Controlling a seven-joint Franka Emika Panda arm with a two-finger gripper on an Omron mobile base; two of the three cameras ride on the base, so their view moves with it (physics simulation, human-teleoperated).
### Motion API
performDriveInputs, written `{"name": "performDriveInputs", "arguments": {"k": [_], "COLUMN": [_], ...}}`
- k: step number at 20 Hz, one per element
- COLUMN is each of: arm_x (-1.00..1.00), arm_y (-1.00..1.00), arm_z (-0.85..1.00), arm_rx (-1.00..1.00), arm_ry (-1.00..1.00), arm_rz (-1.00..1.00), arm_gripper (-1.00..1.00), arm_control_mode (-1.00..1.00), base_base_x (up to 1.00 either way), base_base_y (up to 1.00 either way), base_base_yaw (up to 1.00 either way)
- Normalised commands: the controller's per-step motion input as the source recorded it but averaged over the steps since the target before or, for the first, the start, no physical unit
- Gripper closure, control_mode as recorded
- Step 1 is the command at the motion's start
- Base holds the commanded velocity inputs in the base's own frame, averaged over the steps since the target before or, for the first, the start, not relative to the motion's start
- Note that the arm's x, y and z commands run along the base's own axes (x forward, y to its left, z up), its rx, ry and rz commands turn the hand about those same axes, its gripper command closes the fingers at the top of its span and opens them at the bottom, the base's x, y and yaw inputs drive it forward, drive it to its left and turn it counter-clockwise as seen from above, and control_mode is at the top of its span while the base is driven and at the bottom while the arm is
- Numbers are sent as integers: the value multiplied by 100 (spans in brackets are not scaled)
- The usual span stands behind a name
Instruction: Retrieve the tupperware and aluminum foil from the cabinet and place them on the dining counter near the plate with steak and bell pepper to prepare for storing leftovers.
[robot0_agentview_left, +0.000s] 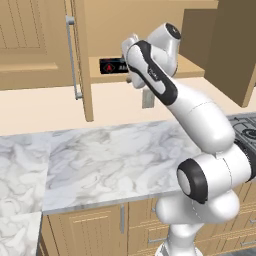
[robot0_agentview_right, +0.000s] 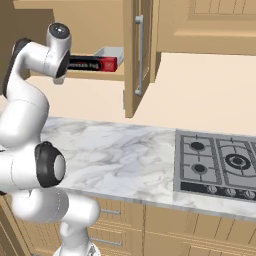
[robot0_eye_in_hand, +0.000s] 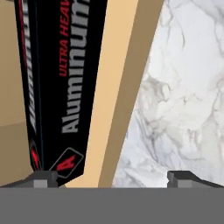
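A light-wood wall cabinet (robot0_agentview_left: 145, 30) spans the top of the left base view, its doors swung open; one door edge with a long silver bar handle (robot0_agentview_left: 73, 57) hangs at upper left. Below it, a marble counter (robot0_agentview_left: 100, 165) fills the middle of the frame. In the right base view a gas hob (robot0_agentview_right: 220, 165) is set into that counter at the lower right.

The white robot arm (robot0_agentview_left: 200, 150) rises from the lower right of the left base view and reaches up to the open cabinet at top centre.

On the cabinet's bottom shelf lies the aluminum foil (robot0_agentview_right: 95, 63), a long black box with a red end, seen at the upper left of the right base view. Just behind it sits the tupperware (robot0_agentview_right: 111, 51), a pale shallow container.

In the hand view the foil box runs down the left side, lying along the shelf edge. The gripper (robot0_eye_in_hand: 113, 177) stands wide, its two dark tips at bottom left and bottom right, holding nothing.
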Motion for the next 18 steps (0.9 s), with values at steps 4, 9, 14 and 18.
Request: {"name": "performDriveInputs", "arguments": {"k": [4,9,14,18], "arm_x": [8,21,21,13], "arm_y": [0,0,0,-1], "arm_z": [0,-6,-10,0], "arm_rx": [15,10,4,4], "arm_ry": [7,7,5,3], "arm_rz": [0,0,0,0], "arm_gripper": [-100,-100,-100,-100], "arm_control_mode": [-100,-100,-100,-100], "base_base_x": [0,0,0,0], "base_base_y": [0,0,0,0], "base_base_yaw": [0,0,0,0]}}
